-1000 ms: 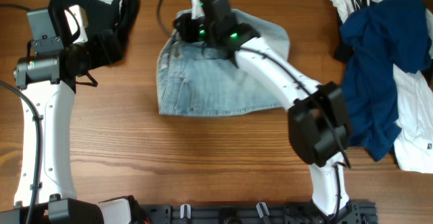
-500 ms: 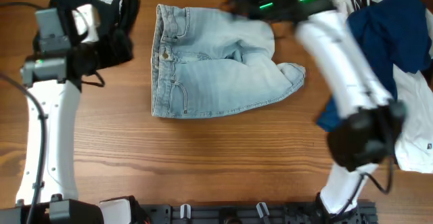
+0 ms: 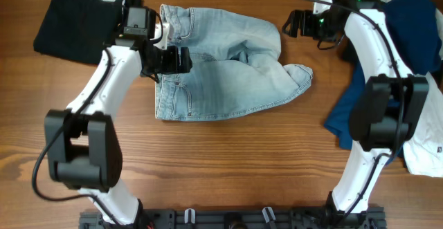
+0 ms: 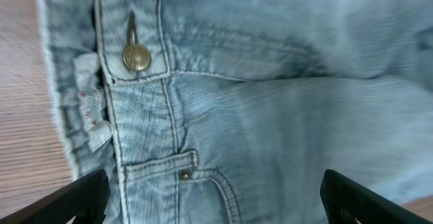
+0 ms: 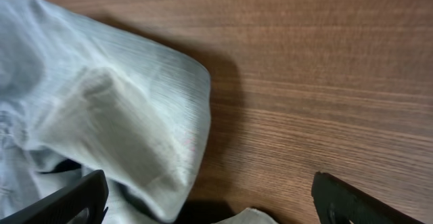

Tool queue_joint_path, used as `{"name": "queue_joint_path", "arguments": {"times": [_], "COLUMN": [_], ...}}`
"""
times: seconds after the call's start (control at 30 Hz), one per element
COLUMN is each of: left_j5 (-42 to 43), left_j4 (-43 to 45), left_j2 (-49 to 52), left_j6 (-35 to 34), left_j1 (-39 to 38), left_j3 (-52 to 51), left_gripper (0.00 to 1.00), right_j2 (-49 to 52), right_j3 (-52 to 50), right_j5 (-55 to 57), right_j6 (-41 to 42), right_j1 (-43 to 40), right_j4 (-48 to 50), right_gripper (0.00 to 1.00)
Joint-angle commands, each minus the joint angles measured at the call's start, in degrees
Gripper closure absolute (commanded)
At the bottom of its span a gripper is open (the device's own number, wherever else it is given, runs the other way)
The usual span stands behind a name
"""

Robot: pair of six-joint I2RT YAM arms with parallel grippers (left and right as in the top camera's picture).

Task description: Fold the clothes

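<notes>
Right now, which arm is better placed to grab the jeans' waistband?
Left. The left gripper, open, is over the waistband by the button; the right gripper is away at the leg end.

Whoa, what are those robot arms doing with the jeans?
Two robot arms are folding clothes on the wooden table. The light blue denim jeans lie in the middle, rumpled at one end. The left claw hovers open over the waistband, near the brass button. The right claw is open too, over bare wood beside the jeans. Neither holds anything. A black cloth sits at one side, and a pile of dark blue and white clothes at the other.
</notes>
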Motion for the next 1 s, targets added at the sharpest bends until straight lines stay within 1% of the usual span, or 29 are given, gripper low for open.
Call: {"name": "queue_joint_path", "arguments": {"times": [0.0,0.07,0.13,0.2,0.33,0.37,0.47,0.5,0.53,0.57,0.7,0.8,0.9,0.97], "left_j5": [0.3,0.3,0.3,0.3,-3.2,-3.2,-3.2,-3.2,-3.2,-3.2,-3.2,-3.2,-3.1,-3.1], "left_j4": [0.0,-0.2,-1.1,-1.8,-3.1,-2.9,-2.8,-2.7,-2.6,-2.4,-1.2,-0.6,0.0,0.0], "left_j2": [2.9,4.0,4.6,4.9,5.9,5.9,5.9,5.9,5.9,5.9,5.9,5.9,5.9,5.9], "left_j6": [0.7,0.6,0.4,0.3,-1.3,-1.3,-1.3,-1.3,-1.3,-1.3,-1.3,-1.3,-1.7,-2.2], "left_j1": [0.0,0.0,0.1,0.1,0.0,0.0,0.0,0.0,0.0,0.0,0.0,0.0,0.0,0.0], "left_j3": [0.8,0.8,0.8,0.8,0.6,0.2,-0.7,-1.1,-1.5,-2.2,-4.4,-4.7,-4.7,-4.7], "left_gripper": [0.00,0.00,0.00,0.00,0.00,0.01,0.05,0.06,0.06,0.08,0.11,0.12,0.12,0.12], "right_j2": [3.1,5.0,7.0,8.6,10.4,10.7,11.0,11.0,10.9,10.7,5.7,-0.6,-6.7,-7.5], "right_j3": [-0.2,-0.2,-0.2,-0.2,-0.2,-0.2,-0.2,-0.2,-0.1,0.3,5.2,9.3,9.6,9.6], "right_j5": [-4.1,-9.1,-11.4,-12.0,-11.9,-11.7,-8.6,-6.5,-4.1,-2.1,-0.5,5.5,11.5,16.0], "right_j6": [-1.6,-3.0,-2.9,-2.7,-0.6,0.3,0.3,1.0,2.5,4.3,4.8,3.7,2.2,1.6], "right_j1": [0.3,0.5,1.3,2.2,4.1,4.4,5.9,6.4,6.7,6.8,5.2,5.2,6.7,8.9], "right_j4": [0.7,1.4,2.3,2.8,5.0,6.0,8.2,8.7,9.4,9.7,6.9,3.8,3.1,2.6], "right_gripper": [0.03,0.07,0.10,0.11,0.17,0.20,0.40,0.51,0.72,0.96,0.96,0.96,0.96,0.96]}}
